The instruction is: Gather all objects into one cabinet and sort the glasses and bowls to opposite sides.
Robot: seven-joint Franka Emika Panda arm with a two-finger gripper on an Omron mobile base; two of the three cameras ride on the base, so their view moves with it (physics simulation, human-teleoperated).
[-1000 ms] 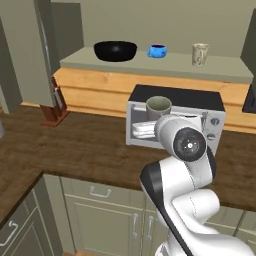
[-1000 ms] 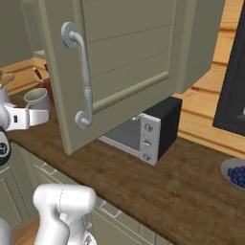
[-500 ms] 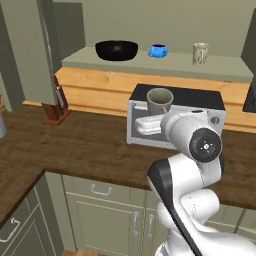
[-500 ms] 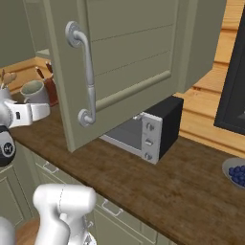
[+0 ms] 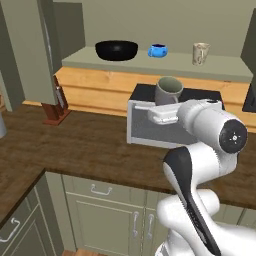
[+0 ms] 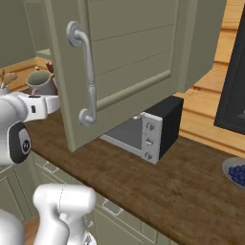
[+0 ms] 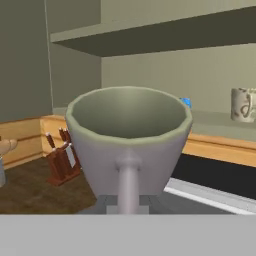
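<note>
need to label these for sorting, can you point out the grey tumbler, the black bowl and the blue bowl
grey tumbler (image 5: 169, 91), left base view, on its outer wall
black bowl (image 5: 116, 50), left base view, on its dark inside
blue bowl (image 5: 157, 50), left base view, on its side

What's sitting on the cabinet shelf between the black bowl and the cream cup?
The small blue bowl sits between the black bowl and the cream cup, seen in the left base view.

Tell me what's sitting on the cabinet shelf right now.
On the cabinet shelf stand the black bowl, the small blue bowl and the cream patterned cup. The grey tumbler is not there; the gripper holds it below. The shelf's right end is cut off.
</note>
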